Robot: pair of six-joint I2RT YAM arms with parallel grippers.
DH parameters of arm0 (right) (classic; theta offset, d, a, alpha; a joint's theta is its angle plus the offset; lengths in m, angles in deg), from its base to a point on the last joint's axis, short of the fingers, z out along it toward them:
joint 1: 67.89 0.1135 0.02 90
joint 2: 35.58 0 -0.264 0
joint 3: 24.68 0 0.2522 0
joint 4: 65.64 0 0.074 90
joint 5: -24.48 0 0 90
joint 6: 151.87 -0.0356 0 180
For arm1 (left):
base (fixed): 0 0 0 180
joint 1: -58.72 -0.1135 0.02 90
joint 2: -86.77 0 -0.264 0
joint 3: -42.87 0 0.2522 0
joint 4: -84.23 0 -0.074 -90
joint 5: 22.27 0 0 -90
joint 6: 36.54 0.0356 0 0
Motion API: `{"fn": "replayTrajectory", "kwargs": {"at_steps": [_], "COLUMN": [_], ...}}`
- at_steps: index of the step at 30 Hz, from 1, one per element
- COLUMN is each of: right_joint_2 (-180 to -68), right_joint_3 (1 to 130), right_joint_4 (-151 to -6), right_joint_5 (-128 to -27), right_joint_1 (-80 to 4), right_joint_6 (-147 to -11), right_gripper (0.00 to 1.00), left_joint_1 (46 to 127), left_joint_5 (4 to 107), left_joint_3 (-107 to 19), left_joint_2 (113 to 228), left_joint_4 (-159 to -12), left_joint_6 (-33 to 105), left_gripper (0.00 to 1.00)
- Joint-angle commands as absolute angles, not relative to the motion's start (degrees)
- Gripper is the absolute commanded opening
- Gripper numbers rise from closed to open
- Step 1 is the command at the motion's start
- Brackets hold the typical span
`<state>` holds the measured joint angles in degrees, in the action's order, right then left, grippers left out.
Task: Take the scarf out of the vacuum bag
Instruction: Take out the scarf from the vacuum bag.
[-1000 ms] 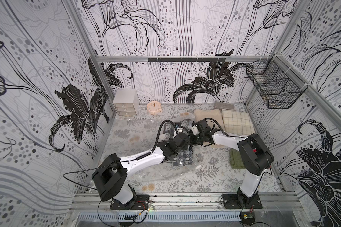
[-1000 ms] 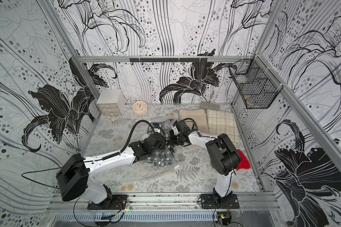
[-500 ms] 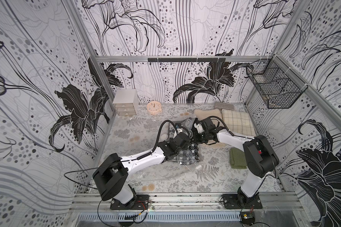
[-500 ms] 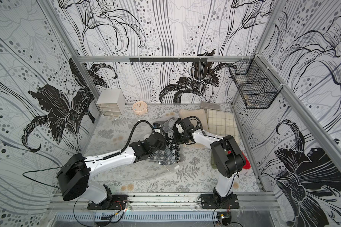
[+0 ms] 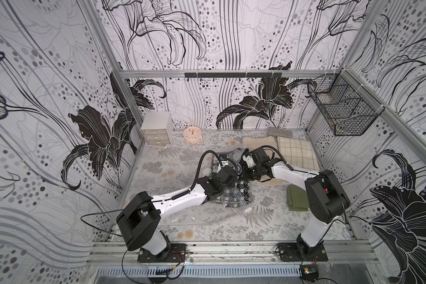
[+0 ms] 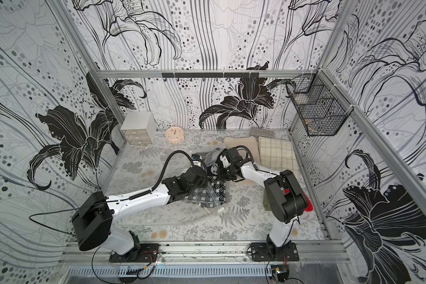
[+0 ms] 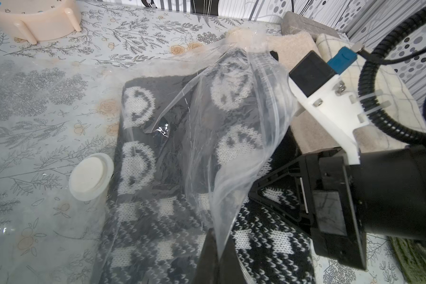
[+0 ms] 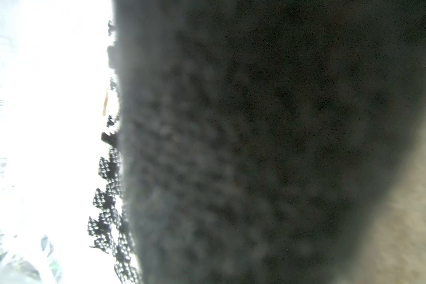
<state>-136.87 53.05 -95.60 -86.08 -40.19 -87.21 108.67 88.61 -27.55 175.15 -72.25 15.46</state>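
The left gripper (image 7: 215,248) is clamped tight on a raised fold of the vacuum bag (image 7: 234,147). The clear film runs up from between its 2 dark fingers (image 7: 204,260) like a tent. Just beside it, facing it from the opposite side, the right gripper (image 7: 255,194) has its jaws almost together and its tips down on the scarf (image 7: 268,243). It looks to be pinching the knit, and the right wrist view is filled by blurred dark wool pressed close to the camera.

The scarf, black and white with smiley faces and checks, lies on the table (image 5: 172,172) directly under both grippers. The smiley part beyond the left gripper is under the film, while the checked end below the right gripper is only partly covered.

The bag's round white valve (image 7: 90,175) lies on the side of the left gripper away from the right one. Its small white slider (image 5: 247,209) rests on the base side of both grippers. A cream towel (image 5: 257,143) sits just behind the right gripper. A green cloth (image 5: 296,198) lies out to the right of the right gripper, toward the bases.
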Motion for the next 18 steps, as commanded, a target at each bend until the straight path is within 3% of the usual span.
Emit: {"fn": "replayTrajectory", "kwargs": {"at_steps": [1,18], "right_joint_2": [-138.0,-138.0], "right_joint_3": [52.5,53.2], "right_joint_4": [-93.6,-93.8], "right_joint_5": [-88.0,-85.7], "right_joint_1": [-38.7,-37.4], "right_joint_6": [-88.9,-90.7], "right_gripper": [0.0,0.0], "left_joint_1": [108.9,109.9], "left_joint_5": [88.3,82.8], "left_joint_3": [-25.1,-20.1], "left_joint_2": [176.1,176.4], "left_joint_4": [-76.4,-85.5], "left_joint_6": [15.2,16.2], "left_gripper": [0.0,0.0]}}
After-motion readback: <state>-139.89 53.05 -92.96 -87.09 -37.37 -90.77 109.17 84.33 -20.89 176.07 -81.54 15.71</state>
